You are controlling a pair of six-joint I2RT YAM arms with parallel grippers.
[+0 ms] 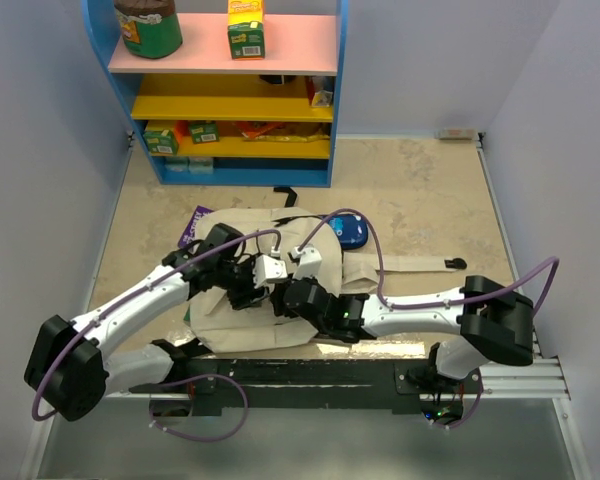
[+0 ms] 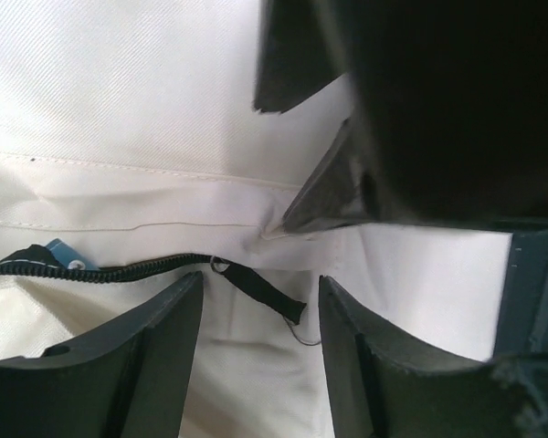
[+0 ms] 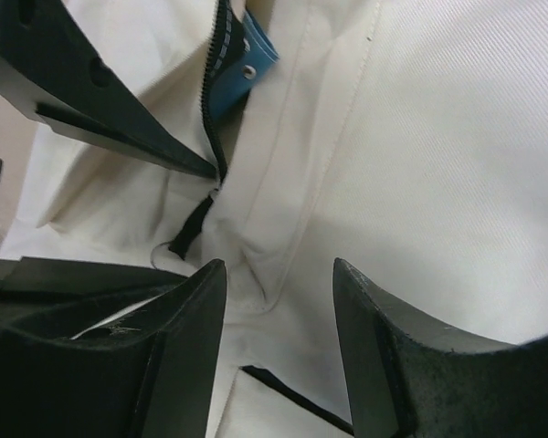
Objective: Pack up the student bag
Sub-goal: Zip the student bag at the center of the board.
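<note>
Parted about halfway and gripping nothing, my left jaws and right jaws hang close together over the student bag [image 1: 242, 332], which lies flat mid-bench, towards the near edge. Its zip [image 2: 119, 269] ends just ahead of my left jaws. I judge this the opening step: next, pinch the pull tab [image 2: 267, 297] squarely.
</note>
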